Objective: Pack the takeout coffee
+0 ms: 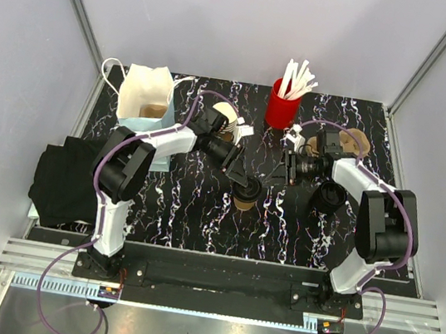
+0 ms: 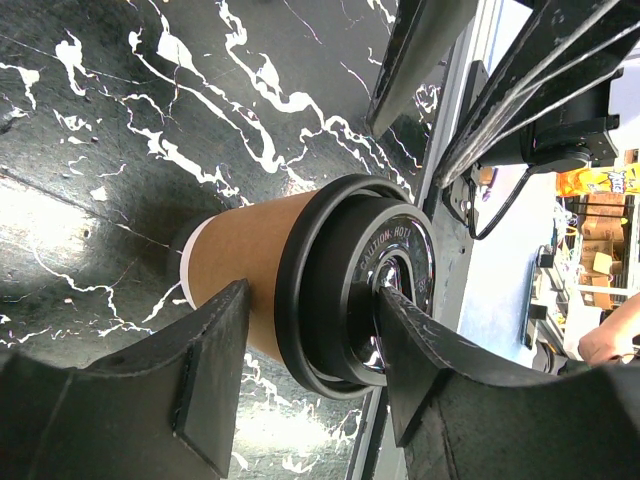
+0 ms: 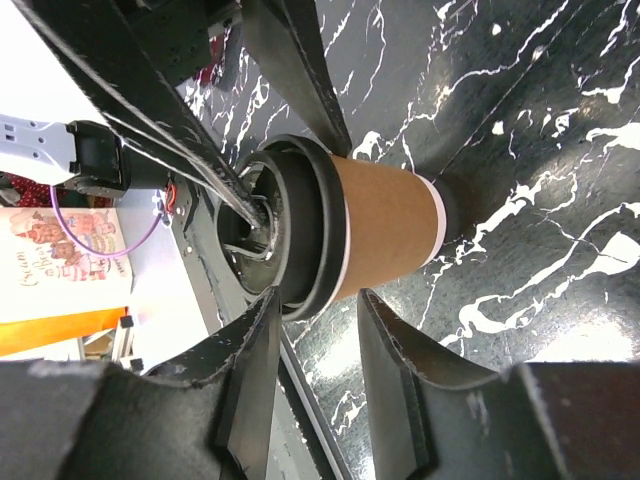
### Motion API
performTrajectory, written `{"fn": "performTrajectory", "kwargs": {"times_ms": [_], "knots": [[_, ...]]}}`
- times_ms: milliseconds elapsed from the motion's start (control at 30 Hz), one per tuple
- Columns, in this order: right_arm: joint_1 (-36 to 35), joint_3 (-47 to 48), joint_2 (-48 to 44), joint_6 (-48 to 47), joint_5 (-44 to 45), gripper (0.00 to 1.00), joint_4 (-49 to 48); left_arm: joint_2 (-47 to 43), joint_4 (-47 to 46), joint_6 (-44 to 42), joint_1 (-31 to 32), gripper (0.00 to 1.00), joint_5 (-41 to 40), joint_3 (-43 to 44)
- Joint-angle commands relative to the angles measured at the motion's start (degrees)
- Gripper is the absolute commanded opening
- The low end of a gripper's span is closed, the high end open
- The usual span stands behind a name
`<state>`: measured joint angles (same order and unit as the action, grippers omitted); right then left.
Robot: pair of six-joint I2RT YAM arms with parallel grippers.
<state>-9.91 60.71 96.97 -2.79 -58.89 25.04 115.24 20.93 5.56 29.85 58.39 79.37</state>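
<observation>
takeout coffee (image 2: pixel 250 260) wears its black lid (image 2: pixel 330 290)

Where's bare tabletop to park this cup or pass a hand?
Free: black marble tabletop between the lidded brown paper cup and its near edge. Crowded: around that cup, flanked by left hand and right hand; also the back row, white paper bag to red cup of sticks.

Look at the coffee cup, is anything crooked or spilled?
Nothing spilled. The coffee cup stands upright with its black lid on. A thin white strip shows at the cup's bottom end, and the lid looks pushed fully down.
</observation>
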Motion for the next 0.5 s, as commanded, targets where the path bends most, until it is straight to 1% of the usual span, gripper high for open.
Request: {"fn": "performTrajectory", "kwargs": {"times_ms": [0,233,467], "knots": [[-0.19,1.17,1.55,-1.34,-2.72,0.41,0.71,1.57,1.04,-2.75,0.48,0.53,-4.78,-0.01],[-0.2,1.08,3.49,-0.99,-4.38,0.37,0.71,1.57,0.96,-2.92,0.74,0.53,-5.57,0.17],[-0.2,0.9,3.58,-0.73,-5.35,0.37,0.72,1.39,1.04,-2.84,0.83,0.53,-5.92,0.25]]}}
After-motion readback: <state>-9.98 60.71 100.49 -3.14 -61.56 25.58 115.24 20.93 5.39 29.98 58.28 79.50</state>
